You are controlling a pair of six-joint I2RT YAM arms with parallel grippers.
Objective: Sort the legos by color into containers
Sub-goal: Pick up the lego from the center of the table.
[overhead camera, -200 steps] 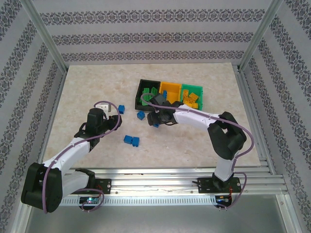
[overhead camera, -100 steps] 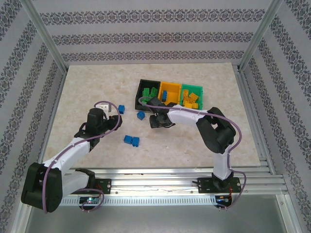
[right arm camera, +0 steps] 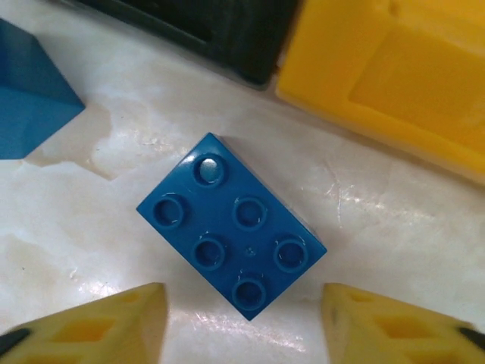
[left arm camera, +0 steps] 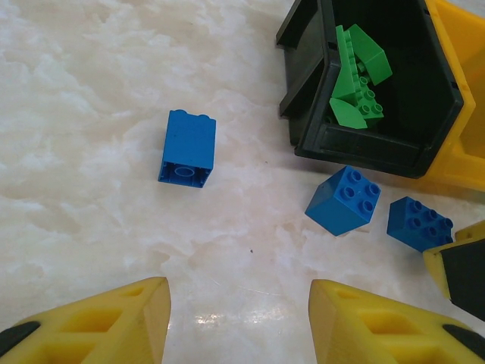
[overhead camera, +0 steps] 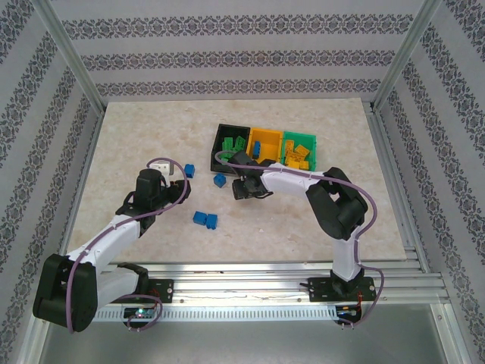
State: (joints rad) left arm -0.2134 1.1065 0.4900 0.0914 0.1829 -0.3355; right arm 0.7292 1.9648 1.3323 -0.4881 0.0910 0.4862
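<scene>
Top external view: three joined open plastic bins [overhead camera: 267,131], black, orange-yellow and green, sit on the marble-patterned table [overhead camera: 136,129]; loose blue studded plastic bricks [overhead camera: 204,220] lie nearby. Left wrist view: the left gripper [left arm camera: 239,318] hangs with its yellow fingers apart and nothing between them; one tall blue brick [left arm camera: 187,148] lies on its side ahead; green bricks [left arm camera: 356,76] lie in part of the black bin. Right wrist view: the right gripper [right arm camera: 242,318] gapes, gripping nothing; a blue six-stud brick [right arm camera: 231,235] lies flat just ahead, between its fingers, touching neither.
</scene>
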